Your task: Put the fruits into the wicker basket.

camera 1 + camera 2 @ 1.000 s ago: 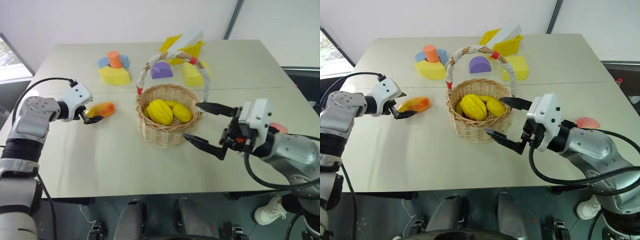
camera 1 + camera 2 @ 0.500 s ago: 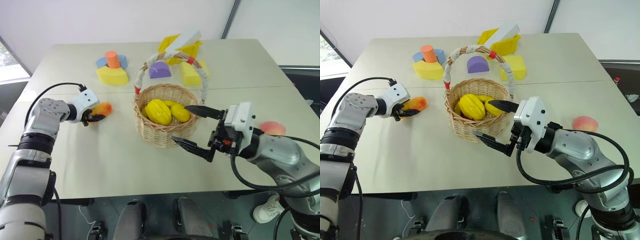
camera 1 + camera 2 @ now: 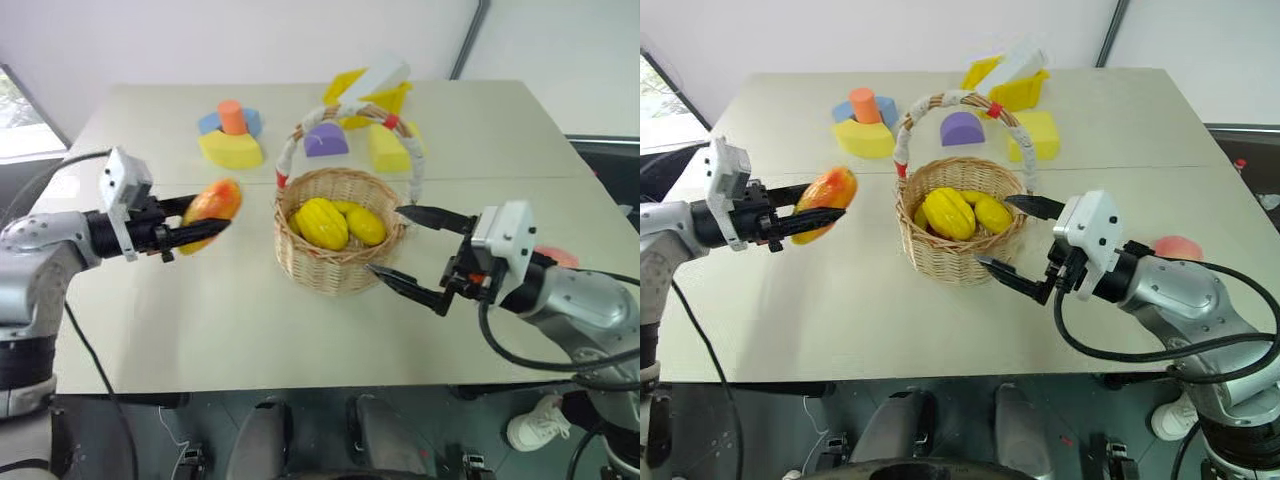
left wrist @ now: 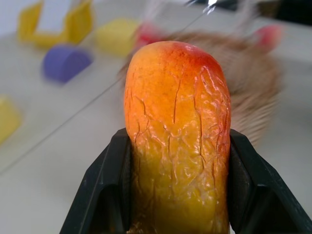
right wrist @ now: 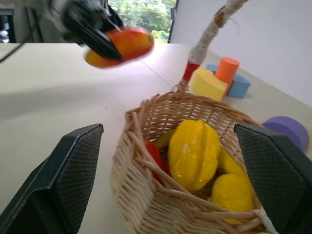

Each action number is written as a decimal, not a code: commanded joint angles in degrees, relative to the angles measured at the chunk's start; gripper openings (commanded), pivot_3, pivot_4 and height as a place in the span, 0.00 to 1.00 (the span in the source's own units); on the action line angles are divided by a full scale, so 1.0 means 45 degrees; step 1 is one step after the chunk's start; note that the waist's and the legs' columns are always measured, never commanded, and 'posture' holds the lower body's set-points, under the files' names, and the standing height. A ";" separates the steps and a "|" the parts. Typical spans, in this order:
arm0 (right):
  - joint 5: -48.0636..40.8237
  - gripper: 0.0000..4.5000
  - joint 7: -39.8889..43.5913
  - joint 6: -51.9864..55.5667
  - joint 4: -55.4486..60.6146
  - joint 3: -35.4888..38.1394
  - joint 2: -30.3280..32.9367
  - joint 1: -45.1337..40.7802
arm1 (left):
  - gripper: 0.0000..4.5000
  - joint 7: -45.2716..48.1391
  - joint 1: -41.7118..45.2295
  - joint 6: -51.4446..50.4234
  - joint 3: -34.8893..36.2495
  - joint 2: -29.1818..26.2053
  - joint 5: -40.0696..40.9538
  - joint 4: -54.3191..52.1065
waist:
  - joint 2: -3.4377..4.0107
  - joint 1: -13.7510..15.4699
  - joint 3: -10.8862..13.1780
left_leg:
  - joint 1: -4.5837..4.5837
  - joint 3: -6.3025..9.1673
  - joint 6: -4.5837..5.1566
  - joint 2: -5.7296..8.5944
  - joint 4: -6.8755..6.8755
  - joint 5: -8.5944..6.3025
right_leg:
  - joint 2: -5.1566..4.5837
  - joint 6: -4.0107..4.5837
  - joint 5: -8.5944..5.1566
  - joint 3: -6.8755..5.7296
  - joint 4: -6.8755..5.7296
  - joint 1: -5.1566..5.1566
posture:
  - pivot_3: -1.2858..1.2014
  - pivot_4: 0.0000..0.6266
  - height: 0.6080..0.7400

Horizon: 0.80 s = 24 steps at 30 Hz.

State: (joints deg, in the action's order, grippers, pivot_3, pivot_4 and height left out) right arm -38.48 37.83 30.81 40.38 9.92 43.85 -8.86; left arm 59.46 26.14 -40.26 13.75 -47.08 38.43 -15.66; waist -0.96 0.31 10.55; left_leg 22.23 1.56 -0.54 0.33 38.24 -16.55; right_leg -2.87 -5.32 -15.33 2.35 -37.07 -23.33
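My left gripper point(image 3: 205, 215) is shut on the orange-red-and-yellow mango point(image 3: 218, 198) and holds it in the air to the left of the wicker basket point(image 3: 340, 262). Up close, the mango point(image 4: 178, 131) sits between both black fingers. The basket stands mid-table and holds a yellow ridged fruit point(image 3: 322, 222) and a smooth yellow one point(image 3: 365, 226). My right gripper point(image 3: 386, 240) is open at the basket's right side, one finger over the rim and one by the front wall, gripping nothing. A pink-orange peach point(image 3: 1177, 247) lies on the table behind my right arm.
Foam blocks stand at the back of the table: a yellow one with an orange cylinder and blue piece point(image 3: 230, 148), a purple half-round point(image 3: 325, 140), a yellow block point(image 3: 385, 148) and a yellow box with a white block point(image 3: 370, 85). The basket's tall handle point(image 3: 290, 150) arches above it.
My left gripper closed on the mango, lifted it off the table and turned to point at the basket. The right gripper stayed open beside the basket.
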 commanded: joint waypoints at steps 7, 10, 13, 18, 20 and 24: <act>0.0955 1.00 0.0190 -0.0841 -0.0853 0.0027 -0.0213 -0.0224 | 0.40 -0.4437 0.3842 -0.0372 -0.4638 0.4432 -0.2485 -0.0012 | -0.0009 -0.0018 -0.0002 | 0.0009 -0.0008 0.0002 0.0025 0.0011 0.0001 | 0.0060 -0.0009 0.0004 0.0002 -0.0005 -0.0014 | 0.52 0.24 1.00; 0.1290 1.00 -0.0212 -0.0880 -0.0776 0.0271 -0.0351 -0.0049 | 0.63 -0.4645 0.3881 -0.0542 -0.5186 0.5032 -0.2727 0.0259 | -0.0003 -0.0246 -0.0004 | 0.0022 -0.0013 0.0004 0.0010 -0.0016 0.0000 | 0.0077 -0.0004 0.0001 0.0017 -0.0019 -0.0058 | 0.52 0.24 1.00; 0.1576 1.00 -0.0824 -0.0749 -0.0868 0.0836 -0.0503 0.0280 | 0.95 -0.4727 0.3837 -0.0565 -0.5190 0.5333 -0.2741 0.0253 | -0.0004 -0.0242 -0.0003 | 0.0045 -0.0013 0.0003 -0.0010 -0.0017 0.0001 | 0.0081 -0.0002 0.0000 0.0020 -0.0022 -0.0086 | 0.52 0.24 1.00; 0.2964 1.00 -0.1403 -0.0927 -0.1949 0.2036 -0.0273 0.1589 | 0.99 -0.3644 0.3275 0.0372 -0.5089 0.4982 -0.2610 -0.0061 | -0.0003 -0.0207 -0.0004 | 0.0020 -0.0014 -0.0006 0.0003 -0.0003 0.0007 | 0.0085 -0.0003 0.0001 0.0019 -0.0023 -0.0045 | 0.52 0.24 1.00; 0.3313 1.00 -0.1655 -0.1122 -0.2851 0.2956 -0.0371 0.2141 | 0.99 -0.2952 0.2866 0.0649 -0.4925 0.4930 -0.2063 -0.0418 | -0.0003 -0.0205 -0.0004 | 0.0014 -0.0017 -0.0006 0.0009 -0.0002 0.0007 | 0.0078 -0.0003 0.0001 0.0019 -0.0020 -0.0036 | 0.52 0.24 1.00; 0.4248 1.00 -0.2248 -0.1556 -0.4963 0.4317 -0.0389 0.3010 | 0.99 -0.1776 0.2064 0.0583 -0.4869 0.5118 -0.0674 -0.1327 | -0.0002 -0.0158 -0.0004 | 0.0023 -0.0014 -0.0006 0.0011 -0.0003 0.0006 | 0.0073 -0.0003 0.0000 0.0020 -0.0015 -0.0035 | 0.52 0.24 1.00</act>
State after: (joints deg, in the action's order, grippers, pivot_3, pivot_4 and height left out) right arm -20.91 28.97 25.55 19.80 26.12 42.04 4.44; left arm 49.37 35.43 -38.87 -9.05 -24.50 32.66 -18.01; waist -0.97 -0.40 10.53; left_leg 22.33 1.49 -0.57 0.39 38.22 -16.52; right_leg -2.55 -5.34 -15.33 2.45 -37.14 -23.49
